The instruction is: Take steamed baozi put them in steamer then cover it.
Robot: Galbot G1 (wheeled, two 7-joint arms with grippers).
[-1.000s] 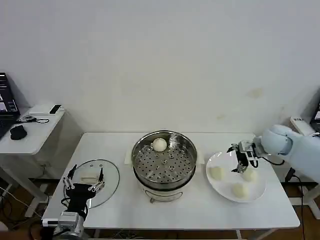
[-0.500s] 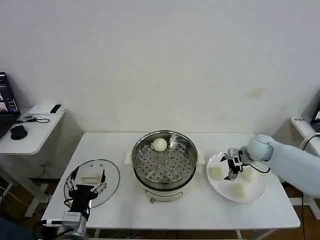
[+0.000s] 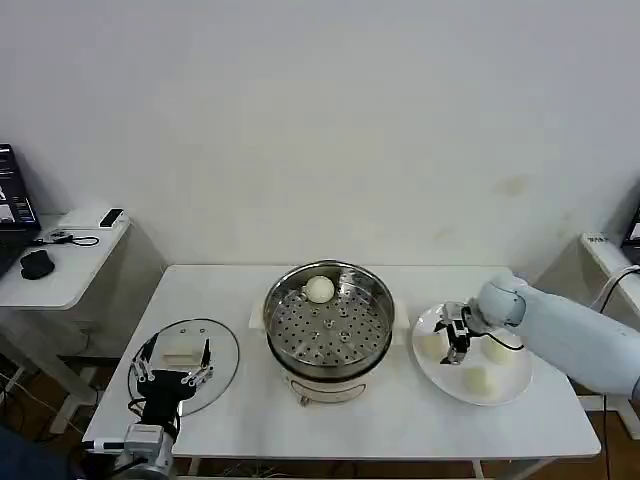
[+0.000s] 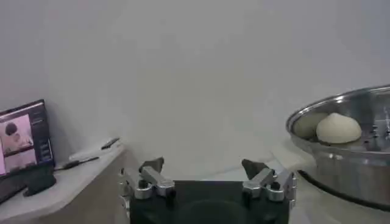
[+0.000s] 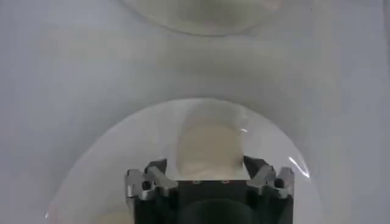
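The steel steamer [image 3: 328, 325] stands mid-table with one baozi [image 3: 319, 289] on its perforated tray. Three more baozi [image 3: 431, 343] [image 3: 497, 349] [image 3: 477, 379] lie on the white plate [image 3: 510, 385] to the right. My right gripper [image 3: 452, 337] is low over the plate, beside the bun nearest the steamer. In the right wrist view it [image 5: 205, 163] is open, its fingers on either side of that baozi [image 5: 210, 148]. My left gripper [image 3: 170, 372] hangs open over the glass lid [image 3: 215, 345] at the table's front left. In the left wrist view it [image 4: 203, 165] holds nothing, and the steamer [image 4: 347, 152] lies beyond.
A low side table [image 3: 60, 280] at the far left carries a mouse [image 3: 37, 264] and a laptop. The white table's [image 3: 400, 420] front edge runs just below the lid and plate.
My right gripper has come down over the plate, toward the bun nearest the steamer. The left arm has barely moved.
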